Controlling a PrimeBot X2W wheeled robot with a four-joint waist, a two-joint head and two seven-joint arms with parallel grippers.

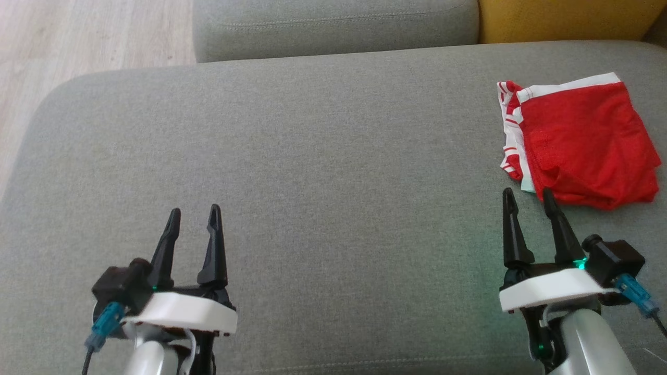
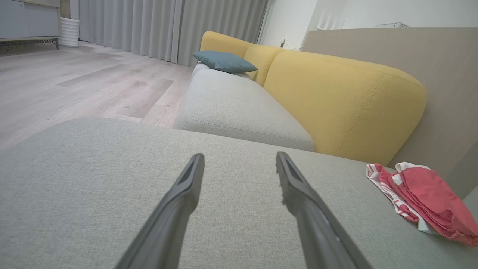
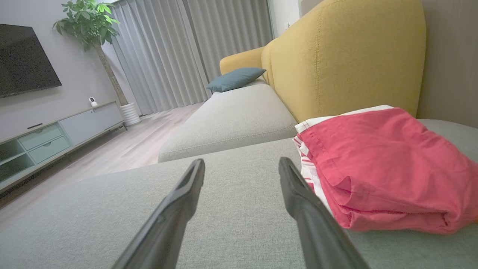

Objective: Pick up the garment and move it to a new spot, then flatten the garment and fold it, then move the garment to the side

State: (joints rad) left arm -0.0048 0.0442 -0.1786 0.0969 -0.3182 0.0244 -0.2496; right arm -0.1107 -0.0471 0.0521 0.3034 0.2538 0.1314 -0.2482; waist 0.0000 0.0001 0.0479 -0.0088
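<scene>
The garment (image 1: 583, 140) is red with white trim and striped edges. It lies folded in a compact stack at the far right of the grey seat cushion (image 1: 323, 156). My right gripper (image 1: 527, 195) stands open just in front of its near left corner, with nothing between the fingers. The right wrist view has the garment (image 3: 381, 168) close on the right, beside the right finger. At the lower left my left gripper (image 1: 194, 213) is open and empty, far from the cloth. From the left wrist view the garment (image 2: 422, 198) lies off to the right.
A second grey cushion (image 1: 333, 26) adjoins at the back, with a yellow backrest (image 1: 563, 21) at the back right. Wooden floor (image 1: 78, 36) lies beyond the cushion's left edge. A blue pillow (image 2: 224, 61) rests far down the sofa. A TV stand (image 3: 56, 138) lines the wall.
</scene>
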